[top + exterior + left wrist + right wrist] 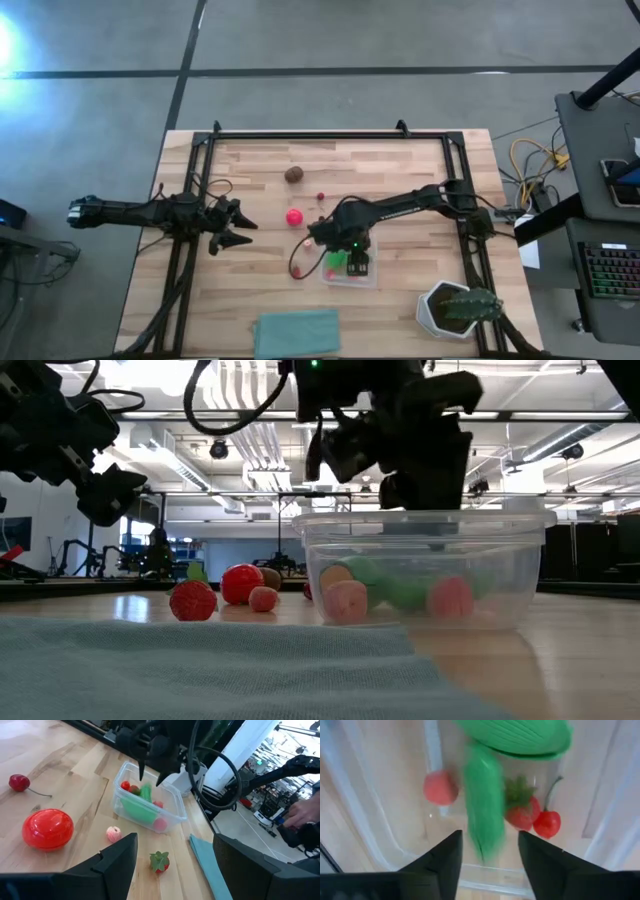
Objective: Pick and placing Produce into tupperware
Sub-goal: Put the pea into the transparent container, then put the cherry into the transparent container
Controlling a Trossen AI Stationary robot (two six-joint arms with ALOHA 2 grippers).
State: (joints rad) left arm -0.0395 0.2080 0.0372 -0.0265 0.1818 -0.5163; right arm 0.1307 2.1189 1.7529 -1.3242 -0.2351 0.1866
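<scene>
The clear tupperware [350, 276] [430, 575] [172, 807] stands on the table's near right part. My right gripper [490, 840] [151, 772] hangs open just above it, fingers pointing down. A blurred green elongated piece [484, 805] is in the box below the fingers, apart from them. Beside it lie a broad green leafy piece [520, 737], a strawberry [521, 812], a cherry [547, 822] and a pink ball [440, 787]. The red ball [294, 215] [47, 827], brown round one [294, 174], a cherry [19, 782], a pink piece [114, 834] and a strawberry [160, 861] rest on the table. My left gripper [238, 227] [175, 840] waits open at the left.
A flat teal cloth [297, 332] [200, 670] lies at the near edge. A white pot with a green plant [455, 308] stands at the near right corner. Black frame rails [330, 135] run along the far and side edges. A person's hand [300, 812] shows beyond the table.
</scene>
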